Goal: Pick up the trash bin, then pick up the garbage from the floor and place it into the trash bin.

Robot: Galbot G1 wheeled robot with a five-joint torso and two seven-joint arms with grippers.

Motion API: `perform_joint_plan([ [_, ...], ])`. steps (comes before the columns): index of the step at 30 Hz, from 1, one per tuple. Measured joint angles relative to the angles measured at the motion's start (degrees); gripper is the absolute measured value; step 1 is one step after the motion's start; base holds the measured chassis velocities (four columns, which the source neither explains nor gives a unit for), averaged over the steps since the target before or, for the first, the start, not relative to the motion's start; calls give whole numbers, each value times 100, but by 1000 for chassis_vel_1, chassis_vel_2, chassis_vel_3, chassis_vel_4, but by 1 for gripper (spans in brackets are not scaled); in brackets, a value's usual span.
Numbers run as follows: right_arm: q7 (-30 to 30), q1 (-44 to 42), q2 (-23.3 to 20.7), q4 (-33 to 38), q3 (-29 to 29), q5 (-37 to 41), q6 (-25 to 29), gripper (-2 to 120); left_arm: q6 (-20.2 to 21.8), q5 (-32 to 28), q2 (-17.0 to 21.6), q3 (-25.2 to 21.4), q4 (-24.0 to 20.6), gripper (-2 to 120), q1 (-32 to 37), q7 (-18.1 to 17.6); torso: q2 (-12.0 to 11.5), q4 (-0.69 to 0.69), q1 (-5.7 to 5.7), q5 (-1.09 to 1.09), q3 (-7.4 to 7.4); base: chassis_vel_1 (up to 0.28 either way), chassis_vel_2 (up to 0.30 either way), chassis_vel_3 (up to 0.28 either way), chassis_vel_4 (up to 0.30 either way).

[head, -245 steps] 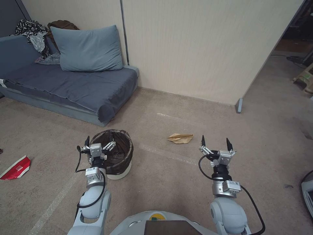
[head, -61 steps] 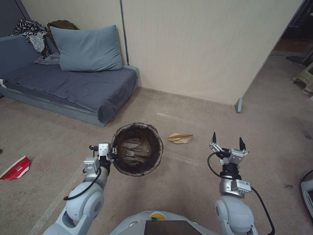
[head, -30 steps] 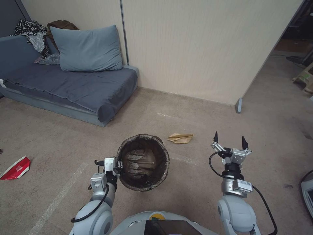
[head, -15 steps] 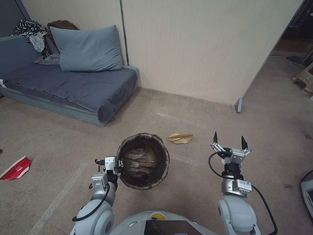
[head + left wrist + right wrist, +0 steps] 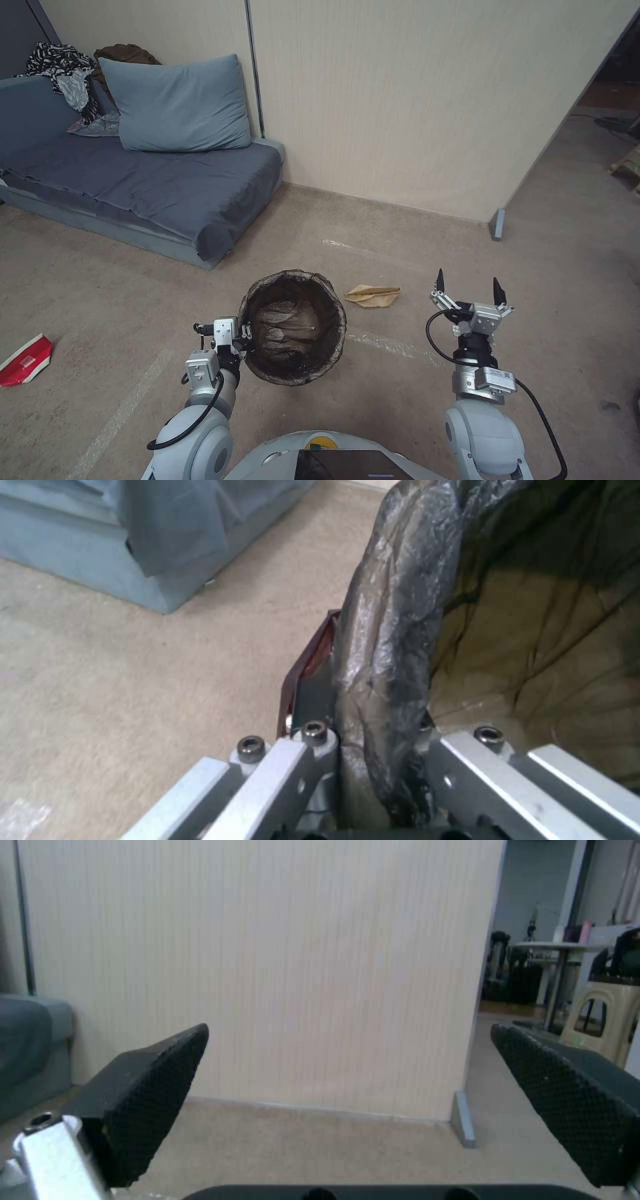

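Bin (image 5: 293,327), one, lined with a dark bag, held off the floor by the left gripper (image 5: 235,331), jaws pinching its rim; its white body is hidden. Right gripper (image 5: 468,291) hovers with jaws spread. Two litter pieces lie on the floor: tan paper (image 5: 373,295) just beyond the bin, red wrapper (image 5: 25,360), partly cut off.

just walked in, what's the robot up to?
It is clearing litter off the carpet. The left end effector is clamped on the bag-lined rim of the trash bin and holds it off the floor, mouth facing up toward the head camera. The right end effector hangs open and empty out front. A folded tan paper lies on the floor just beyond the bin, and a red-and-white wrapper lies far off to the left.
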Motion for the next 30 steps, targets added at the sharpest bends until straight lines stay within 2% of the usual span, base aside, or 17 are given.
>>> perform_joint_plan([
  [15,31,30,-12,-6,-17,-10,24,100,10,-23,-35,0,-17,4,-15,-40,0,-1,0,-1,0,-92,97,102,-96],
  [30,18,32,-63,-39,-26,2,18,100,46,-204,-3,-31,14,4,-134,-83,0,-2,0,-1,-1,0,0,0,0],
])
